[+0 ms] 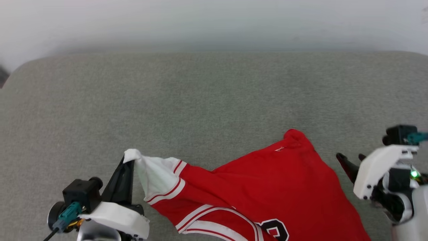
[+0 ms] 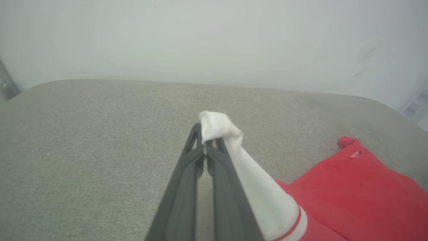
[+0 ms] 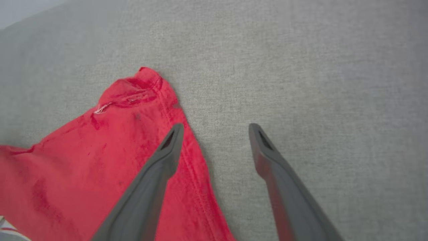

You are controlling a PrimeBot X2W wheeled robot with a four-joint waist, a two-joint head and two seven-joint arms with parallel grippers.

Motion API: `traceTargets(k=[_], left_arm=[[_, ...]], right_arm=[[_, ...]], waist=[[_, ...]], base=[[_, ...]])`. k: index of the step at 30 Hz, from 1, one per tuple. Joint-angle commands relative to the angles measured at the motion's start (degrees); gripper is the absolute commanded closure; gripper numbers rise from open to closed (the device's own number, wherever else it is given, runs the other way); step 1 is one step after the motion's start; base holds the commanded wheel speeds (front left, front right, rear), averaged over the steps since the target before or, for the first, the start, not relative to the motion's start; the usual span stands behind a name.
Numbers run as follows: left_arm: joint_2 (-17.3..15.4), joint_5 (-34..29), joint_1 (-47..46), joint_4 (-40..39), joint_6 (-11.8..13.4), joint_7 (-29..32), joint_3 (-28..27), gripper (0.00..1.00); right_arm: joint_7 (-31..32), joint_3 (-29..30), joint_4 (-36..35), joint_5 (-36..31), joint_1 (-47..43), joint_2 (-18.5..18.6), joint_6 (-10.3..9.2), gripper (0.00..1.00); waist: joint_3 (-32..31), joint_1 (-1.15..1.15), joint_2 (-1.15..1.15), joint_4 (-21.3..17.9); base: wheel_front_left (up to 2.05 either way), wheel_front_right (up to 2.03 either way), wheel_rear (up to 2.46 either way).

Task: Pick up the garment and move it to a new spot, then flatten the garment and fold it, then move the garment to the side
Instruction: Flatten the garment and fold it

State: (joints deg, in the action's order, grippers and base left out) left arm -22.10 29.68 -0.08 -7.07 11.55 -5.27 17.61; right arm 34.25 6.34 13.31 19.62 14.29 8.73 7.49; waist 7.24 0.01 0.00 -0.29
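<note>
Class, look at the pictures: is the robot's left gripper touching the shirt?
Touching. The left wrist view shows the left gripper clamped shut on the white sleeve tip of the shirt.

Clamps a bunched tip of the white sleeve (image 2: 254,180) of the garment (image 2: 354,197) in the left gripper (image 2: 204,144), fingers pressed together. Draws the sleeve into a taut cone running to the striped trim (image 2: 298,222). Shows the red body lying on the grey fabric surface (image 2: 100,134) at lower right. Faces a pale wall (image 2: 200,40) beyond.
</note>
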Motion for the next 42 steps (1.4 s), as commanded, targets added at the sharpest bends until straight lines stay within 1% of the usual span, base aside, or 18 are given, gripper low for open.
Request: traceTargets(k=[1,4,7,10,15,18,21,24,29,31,34,38,42], left_arm=[[0.2,-0.4,-1.2,-0.1,-0.3,-0.3,0.1,1.00],[0.7,-0.7,-3.6,0.3,-1.2,-0.7,0.9,1.00],[1.5,-0.8,-5.9,1.1,-2.1,-1.4,1.6,1.00],[2.1,-0.8,-8.0,2.0,-3.0,-2.2,2.1,1.00],[2.7,-0.5,-10.0,3.8,-4.2,-3.4,2.8,1.00],[3.1,-0.3,-10.4,4.9,-4.5,-3.8,3.0,1.00],[3.4,0.0,-10.8,5.8,-4.8,-4.2,3.3,1.00],[3.6,0.2,-10.8,6.8,-4.8,-4.3,3.3,1.00],[3.0,0.1,-11.2,7.9,-4.5,-4.5,2.9,1.00],[2.4,0.1,-12.0,8.3,-4.8,-4.2,2.7,1.00],[1.4,-0.2,-14.0,9.1,-5.1,-3.7,2.2,1.00],[0.4,0.1,-19.0,11.5,-5.9,-2.5,1.3,1.00],[0.0,0.4,-26.4,16.9,-7.2,-1.3,0.6,1.00]], right_arm=[[1.5,-0.7,0.5,0.4,2.3,0.6,-0.01,0.00],[8.1,-3.0,2.8,0.4,7.3,2.3,0.00,0.00],[12.5,-5.1,5.0,0.0,11.6,3.1,-0.01,0.00],[15.0,-7.2,7.7,-0.1,15.2,3.7,-0.01,0.00],[18.2,-10.9,12.7,-0.1,18.8,4.4,-0.01,0.00],[21.9,-12.6,16.9,-0.6,17.7,4.3,-0.02,1.00],[23.3,-13.7,18.6,0.2,17.4,4.0,0.00,1.00],[21.5,-14.4,18.3,1.0,18.4,4.7,0.00,1.00],[14.5,-15.4,16.2,1.5,21.0,5.7,-0.01,1.00],[11.0,-15.7,15.4,0.7,21.8,6.2,-0.01,1.00],[6.4,-15.5,15.1,0.1,22.2,5.7,-0.01,1.00],[1.5,-14.5,15.6,-0.5,23.3,4.7,-0.01,1.00],[-2.3,-13.8,16.8,-1.5,25.2,3.9,-0.01,1.00]], waist=[[1.7,-0.01,0.00,1.6],[3.9,-0.01,0.00,3.4],[5.9,-0.01,0.00,4.9],[7.5,-0.01,0.00,6.1],[9.4,-0.01,0.00,7.4],[9.8,-0.01,0.00,7.9],[9.8,-0.01,0.00,8.2],[9.0,-0.01,0.00,8.2],[5.9,-0.01,0.00,7.1],[4.3,-0.01,0.00,6.5],[1.7,-0.01,0.00,5.3],[-1.4,-0.01,0.00,3.6],[-3.7,-0.01,0.00,2.0]], base=[[0.00,0.00,0.00],[0.00,0.00,0.00],[0.00,0.00,0.00],[0.00,0.00,0.00],[0.00,0.00,0.00],[0.00,0.00,0.00],[0.00,0.00,0.00],[0.00,0.00,0.00],[0.00,0.00,0.00],[0.00,0.00,0.00],[0.00,0.00,0.00],[0.00,0.00,0.00],[0.00,0.00,0.00]])
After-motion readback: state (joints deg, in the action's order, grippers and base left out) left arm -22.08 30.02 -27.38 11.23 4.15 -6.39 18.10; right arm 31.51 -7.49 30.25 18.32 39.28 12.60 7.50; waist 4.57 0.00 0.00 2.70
